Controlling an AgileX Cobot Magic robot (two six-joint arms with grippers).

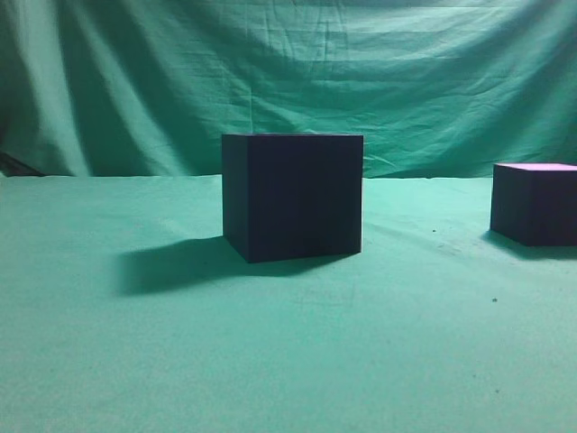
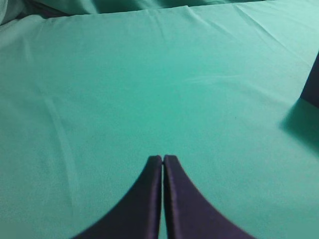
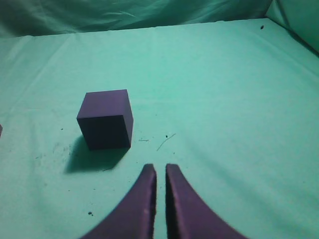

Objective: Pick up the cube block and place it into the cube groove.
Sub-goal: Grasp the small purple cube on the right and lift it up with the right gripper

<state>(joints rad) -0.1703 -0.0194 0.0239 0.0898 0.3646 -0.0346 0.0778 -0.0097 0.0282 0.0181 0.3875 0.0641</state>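
Green-clothed table (image 1: 270,361), two dark cubes (image 1: 293,194)

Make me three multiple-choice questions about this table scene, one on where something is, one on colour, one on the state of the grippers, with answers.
1. Where is the cube block relative to the cube groove in the exterior view?
A. on top of it
B. to its right, apart
C. to its left, touching

2. What colour is the table cloth?
A. green
B. white
C. red

3. How is the left gripper?
A. wide open
B. holding the block
C. shut, empty

Answers: B, bare cloth separates them; A, green covers the table; C, its fingertips meet with nothing between.
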